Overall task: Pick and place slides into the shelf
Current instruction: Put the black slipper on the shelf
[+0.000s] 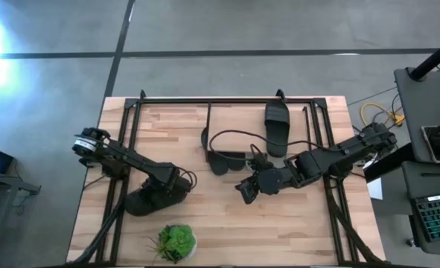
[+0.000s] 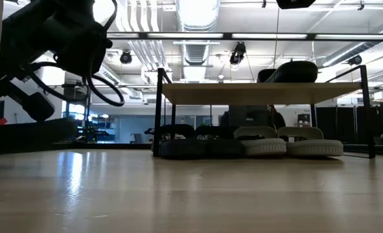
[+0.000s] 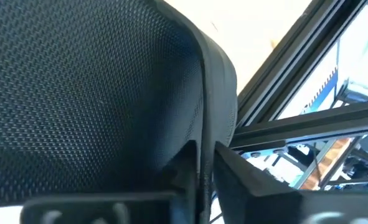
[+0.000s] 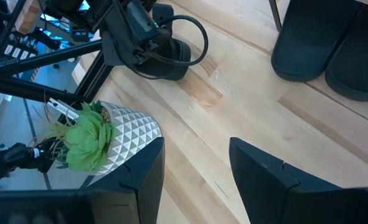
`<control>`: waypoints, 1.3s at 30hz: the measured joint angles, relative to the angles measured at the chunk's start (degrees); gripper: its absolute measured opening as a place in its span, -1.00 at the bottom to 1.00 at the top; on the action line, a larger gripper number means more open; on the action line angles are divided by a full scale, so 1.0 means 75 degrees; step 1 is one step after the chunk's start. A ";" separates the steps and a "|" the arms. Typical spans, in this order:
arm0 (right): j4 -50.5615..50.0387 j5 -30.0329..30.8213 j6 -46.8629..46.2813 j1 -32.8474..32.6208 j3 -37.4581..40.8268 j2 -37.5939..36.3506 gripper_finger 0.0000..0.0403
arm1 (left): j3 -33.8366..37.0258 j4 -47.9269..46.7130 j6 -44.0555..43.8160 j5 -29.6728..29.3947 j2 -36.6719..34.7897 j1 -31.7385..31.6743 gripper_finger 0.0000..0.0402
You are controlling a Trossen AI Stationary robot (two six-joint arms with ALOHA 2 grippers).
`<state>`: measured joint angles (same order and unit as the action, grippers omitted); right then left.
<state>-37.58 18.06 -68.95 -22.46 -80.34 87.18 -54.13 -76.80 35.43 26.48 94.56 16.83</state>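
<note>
A black slide (image 1: 141,201) is in my left gripper (image 1: 162,186) near the table's near-left part; its meshed surface (image 3: 90,93) fills the left wrist view. My right gripper (image 4: 196,180) is open and hovers over bare tabletop in front of the shelf (image 1: 238,112). On the shelf's light top board (image 2: 256,92) lies the other black slide (image 1: 277,126) (image 2: 291,70). Under the board, the charcoal pair (image 2: 197,147) and the light grey pair (image 2: 288,145) rest on their soles on the table. My left gripper pinches a thin meshed wall of the black slide (image 3: 203,143) between its two fingers (image 3: 236,174), one on each face; whether this is the strap, I cannot tell. In the low view the arm and its dark load (image 2: 29,100) hang above the tabletop.
A small green plant (image 1: 176,242) in a white faceted pot (image 4: 131,134) stands at the table's near edge, between the two grippers. Black frame rails (image 1: 126,126) run along the table's left and right sides. Bare wood (image 2: 191,194) lies in front of the shelf.
</note>
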 joint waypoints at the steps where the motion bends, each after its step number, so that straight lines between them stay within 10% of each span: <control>1: -0.0003 0.0000 -0.0002 0.0007 0.0000 0.0000 -0.15 | -0.0026 -0.0026 -0.0047 0.0003 0.0000 -0.0015 -0.92; 13: -0.0019 0.0114 0.0006 0.0017 0.0000 -0.0083 -0.15 | -0.1773 -0.1905 -0.0629 -0.1133 -0.0768 -0.0098 -0.99; 19: -0.0188 0.0738 0.0067 0.0015 0.0000 -0.0518 -0.15 | -0.3446 -0.1378 -0.2692 -0.1147 -0.2030 -0.0233 -1.00; 24: -0.0160 0.1550 0.0087 0.0015 0.0000 -0.0989 -0.15 | -0.3859 0.1199 -0.5178 -0.2077 -0.3142 -0.0421 -1.00; 33: -0.0322 0.2912 -0.0161 0.0017 0.0000 -0.1345 -0.15 | -0.2789 0.7044 -0.9903 -0.6856 -0.4324 -0.0430 -1.00; 39: -0.0335 0.3163 -0.0198 0.0015 0.0000 -0.1412 -0.15 | -0.1127 1.1349 -1.0997 -0.7648 -0.4233 -0.0424 -1.00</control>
<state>-40.10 41.79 -70.43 -22.35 -80.34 76.59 -62.59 8.32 -47.05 -30.88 62.82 13.65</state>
